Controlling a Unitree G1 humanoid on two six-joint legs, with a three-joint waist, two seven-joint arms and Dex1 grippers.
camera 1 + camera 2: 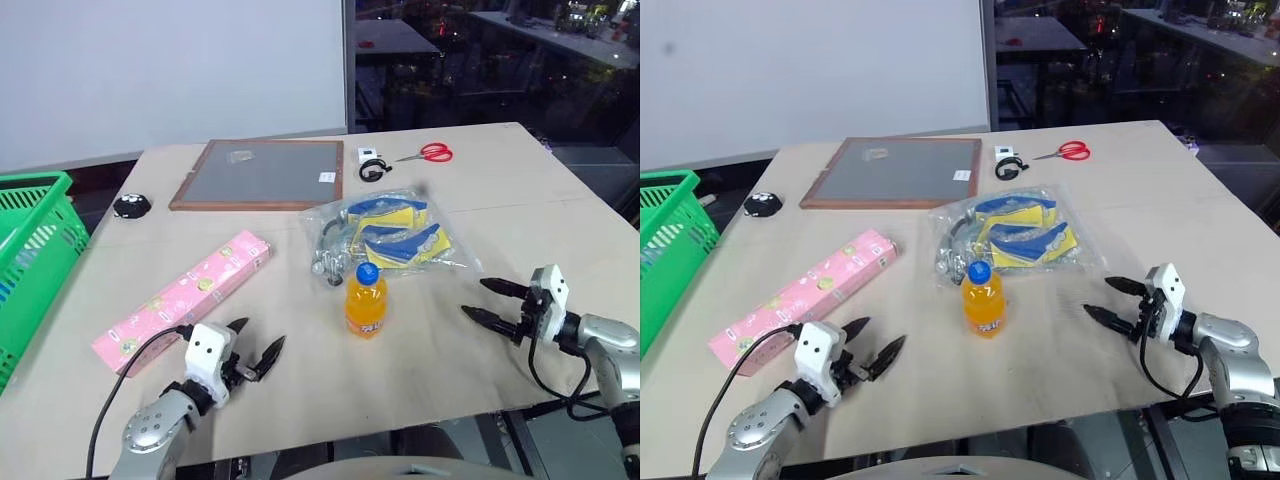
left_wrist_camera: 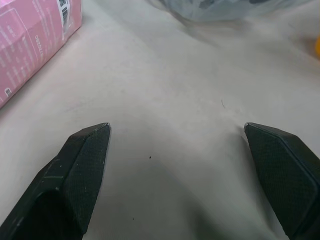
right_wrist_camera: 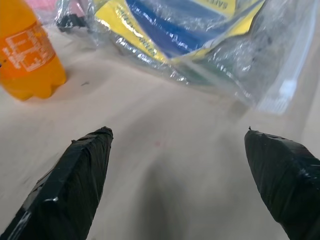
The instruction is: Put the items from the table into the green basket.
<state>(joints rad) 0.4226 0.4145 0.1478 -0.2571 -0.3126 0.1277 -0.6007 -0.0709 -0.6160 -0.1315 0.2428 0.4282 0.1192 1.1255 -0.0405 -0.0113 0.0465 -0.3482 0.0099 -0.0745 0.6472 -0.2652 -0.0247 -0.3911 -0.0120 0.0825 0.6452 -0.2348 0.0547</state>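
We see both our left gripper [image 1: 258, 347] and right gripper [image 1: 487, 300] spread wide and empty either side of the upright orange bottle [image 1: 366, 300], nothing held.

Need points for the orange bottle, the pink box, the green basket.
orange bottle [image 1: 366, 310], left eye view, on its orange body.
pink box [image 1: 185, 296], left eye view, mid top face.
green basket [image 1: 35, 235], left eye view, lattice side wall.

Even, soft overhead light washes the table [image 1: 500, 190], bright and nearly glare-free. Shadows stay faint, just a small one under the orange bottle [image 1: 366, 300]. The plastic bag [image 1: 385, 232] throws crinkly highlights. Beyond the table, the background sits dark. Up close in the wrist views, fingertips [image 3: 75, 175] go soft.
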